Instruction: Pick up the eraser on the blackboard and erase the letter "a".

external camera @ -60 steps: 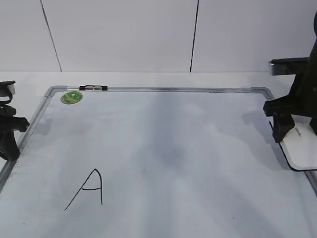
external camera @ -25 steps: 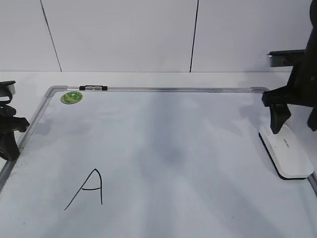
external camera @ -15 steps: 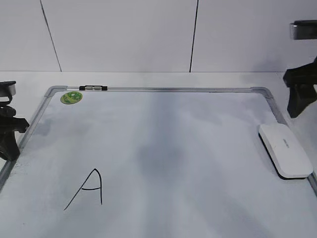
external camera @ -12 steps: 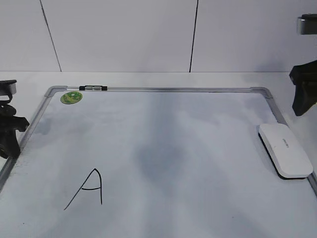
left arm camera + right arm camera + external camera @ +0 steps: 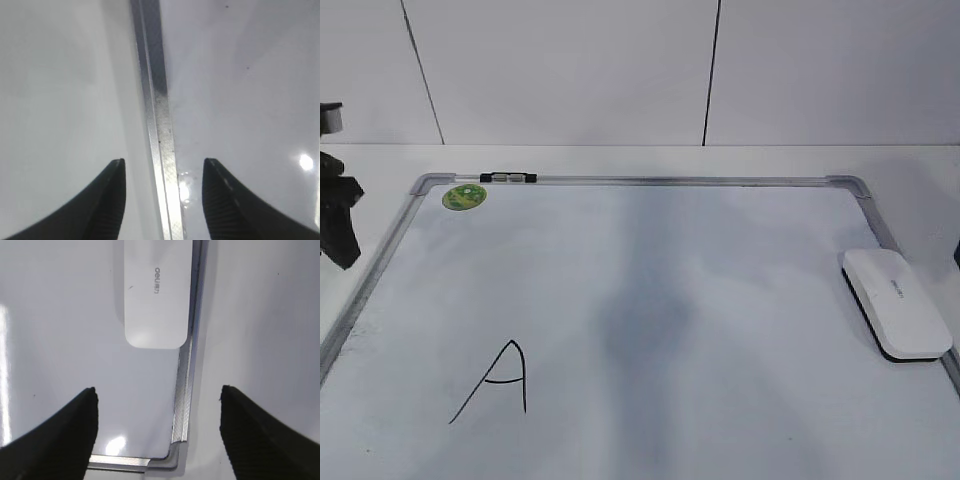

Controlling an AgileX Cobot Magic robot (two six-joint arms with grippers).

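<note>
The eraser, a white oblong block, lies flat on the blackboard against its right frame. It also shows at the top of the right wrist view, with grey lettering on top. My right gripper is open and empty, above the board's corner piece and clear of the eraser; it is nearly out of the exterior view. My left gripper is open and empty, and hangs over the board's left frame. No small cursive "a" shows on the board.
A large angular capital "A" is drawn at the board's front left. A round green sticker and a small black clip sit at the far left corner. A white panelled wall stands behind the table.
My right gripper let go of the eraser, left it by the right frame, and drew up and off to the right. My left gripper rose a little at the left edge.
</note>
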